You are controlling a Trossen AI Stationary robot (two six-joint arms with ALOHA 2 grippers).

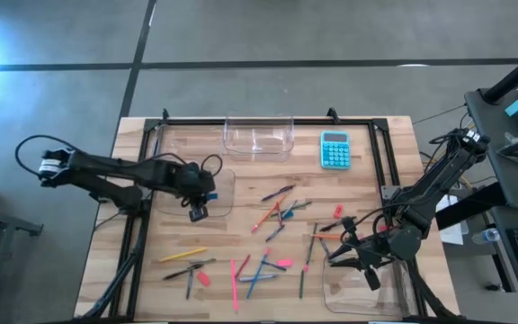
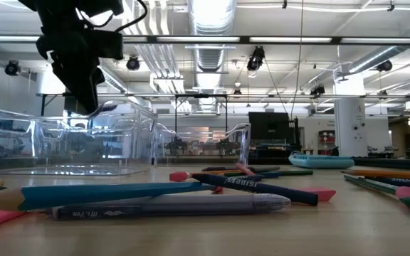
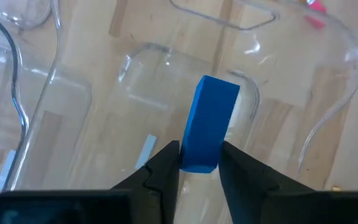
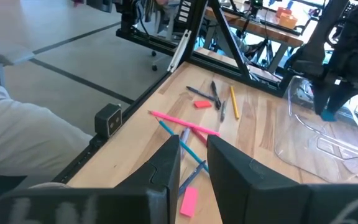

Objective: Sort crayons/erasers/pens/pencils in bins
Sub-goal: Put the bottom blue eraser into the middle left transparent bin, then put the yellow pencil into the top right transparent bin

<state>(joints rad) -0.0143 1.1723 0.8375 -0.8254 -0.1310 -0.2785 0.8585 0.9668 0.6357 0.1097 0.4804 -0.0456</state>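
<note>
My left gripper [image 1: 196,207] is shut on a blue eraser [image 3: 210,121] above a clear bin [image 1: 216,187] at the table's left side. In the low view this gripper [image 2: 84,78] hangs above the bin's walls [image 2: 62,142]. My right gripper [image 1: 342,250] is nearly shut, well above the table's right part beside another clear bin [image 1: 371,290]. In its own view its fingers [image 4: 193,162] point over loose sticks. Pink erasers [image 1: 203,279] [image 1: 283,263] lie on the wood among crayons, pens and pencils [image 1: 277,216]. My left gripper pinches the blue eraser by its two broad sides at one end [image 3: 199,163] between its two fingers. The fingers point down from above and lie across the block. The eraser sticks out sideways from the fingertips, its free end [image 3: 219,87] toward the table's middle.
A taller clear bin [image 1: 259,137] and a turquoise calculator [image 1: 334,149] stand at the far edge. A black frame [image 1: 268,120] runs round the table. Loose sticks spread over the middle and near parts [image 1: 250,270].
</note>
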